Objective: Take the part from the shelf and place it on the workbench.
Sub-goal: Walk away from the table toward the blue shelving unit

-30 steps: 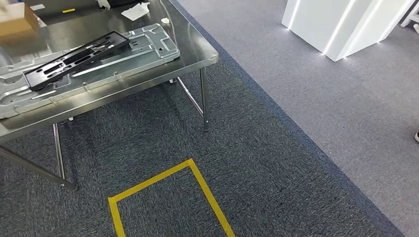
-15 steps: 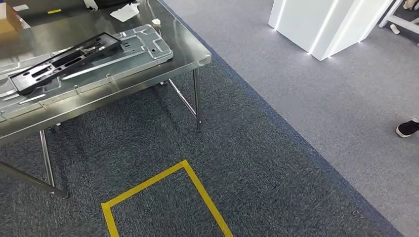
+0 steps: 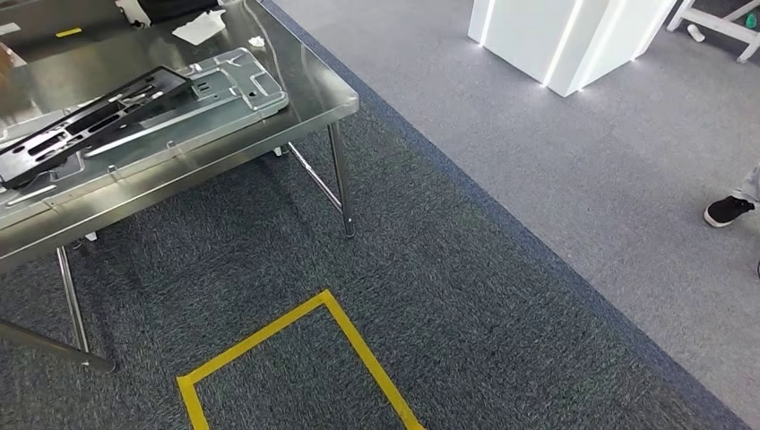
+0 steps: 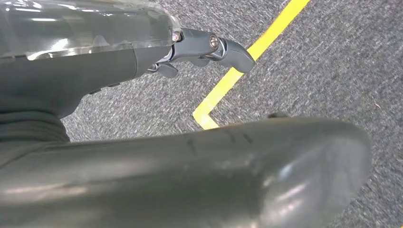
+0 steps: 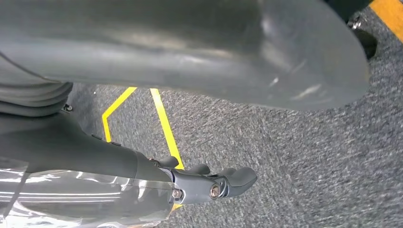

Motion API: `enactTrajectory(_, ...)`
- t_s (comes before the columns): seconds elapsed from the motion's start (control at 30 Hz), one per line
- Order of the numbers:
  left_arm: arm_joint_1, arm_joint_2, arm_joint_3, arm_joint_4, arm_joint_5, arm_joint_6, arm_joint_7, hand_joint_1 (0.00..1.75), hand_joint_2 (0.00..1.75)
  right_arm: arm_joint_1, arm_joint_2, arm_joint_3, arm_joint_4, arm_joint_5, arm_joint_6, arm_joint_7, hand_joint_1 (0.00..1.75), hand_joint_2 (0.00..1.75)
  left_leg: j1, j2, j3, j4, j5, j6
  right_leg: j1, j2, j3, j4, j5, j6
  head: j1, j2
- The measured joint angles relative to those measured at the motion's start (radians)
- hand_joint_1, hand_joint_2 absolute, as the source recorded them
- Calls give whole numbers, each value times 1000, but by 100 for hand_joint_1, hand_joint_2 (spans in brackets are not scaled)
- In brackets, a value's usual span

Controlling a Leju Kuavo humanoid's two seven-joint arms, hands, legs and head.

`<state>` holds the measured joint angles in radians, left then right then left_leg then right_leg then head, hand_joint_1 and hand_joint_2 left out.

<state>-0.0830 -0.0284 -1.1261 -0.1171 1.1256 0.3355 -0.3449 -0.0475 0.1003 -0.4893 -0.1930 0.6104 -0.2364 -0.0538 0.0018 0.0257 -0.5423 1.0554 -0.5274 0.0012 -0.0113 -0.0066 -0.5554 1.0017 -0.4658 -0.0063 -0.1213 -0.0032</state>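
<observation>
A long black slotted part (image 3: 90, 121) lies on a grey pressed-metal plate (image 3: 224, 85) on the steel workbench (image 3: 300, 112) at the upper left of the head view. My left hand (image 4: 119, 61) hangs over the dark carpet with its fingers (image 4: 228, 47) stretched out and nothing in it. My right hand (image 5: 95, 156) hangs the same way, its fingers (image 5: 223, 183) extended and holding nothing. Both hands are far from the bench.
Yellow tape (image 3: 358, 345) marks a rectangle on the dark carpet in front of me. The bench legs (image 3: 341, 184) stand behind it and to its left. A white lit pillar (image 3: 556, 36) rises at the back right. A person's black shoe (image 3: 728, 210) is at the right edge.
The whole picture has slid left as the camera turned right. The bench sits further toward the left edge and a person's shoe has come further into view on the right.
</observation>
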Motion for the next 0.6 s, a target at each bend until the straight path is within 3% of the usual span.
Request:
enactTrajectory(0.1,4,1,0,0,-4,1,8,0,0,0,0,-3,0,0,1,0,0,0,3,-16,-86,189,-94,-6,2,8,-3,0,1,-10,0,0)
enactTrajectory(0.13,5,1,0,0,-4,1,12,0,0,0,-1,-5,0,1,2,1,0,0,4,-16,-106,233,-106,-7,3,13,-3,0,1,-10,0,0)
enactTrajectory(0.17,7,1,0,-1,-5,0,15,0,0,1,-1,-6,0,1,3,3,0,0,5,-16,-110,241,-96,-8,3,18,-2,1,1,-10,0,0)
enactTrajectory(0.2,7,1,0,-1,-6,0,17,0,0,1,-1,-7,0,1,3,5,0,0,6,-16,-95,207,-68,-7,3,24,-1,1,1,-10,0,0)
enactTrajectory(0.27,7,1,0,-1,-8,1,21,0,0,1,-1,-7,0,2,4,10,0,0,7,-26,-30,68,2,-1,4,34,2,4,-1,-7,0,0)
enactTrajectory(0.33,7,1,-1,-1,-11,2,24,0,0,1,-1,-7,0,2,4,12,0,0,5,-37,11,-27,34,6,5,42,0,8,-1,2,0,0)
enactTrajectory(0.47,5,1,-2,-4,-16,5,28,0,0,4,-2,-8,0,3,5,15,0,0,2,-31,14,-47,42,26,3,42,-6,15,-5,25,0,0)
enactTrajectory(0.53,5,0,-2,-6,-14,9,29,0,0,4,-2,-8,0,5,6,15,0,0,5,-23,15,-55,50,39,1,29,-34,78,-47,35,0,0)
enactTrajectory(0.6,6,0,-2,-6,-10,13,29,0,0,3,-2,-8,0,7,6,14,0,0,3,-15,13,-55,51,44,-2,19,-96,209,-113,43,0,0)
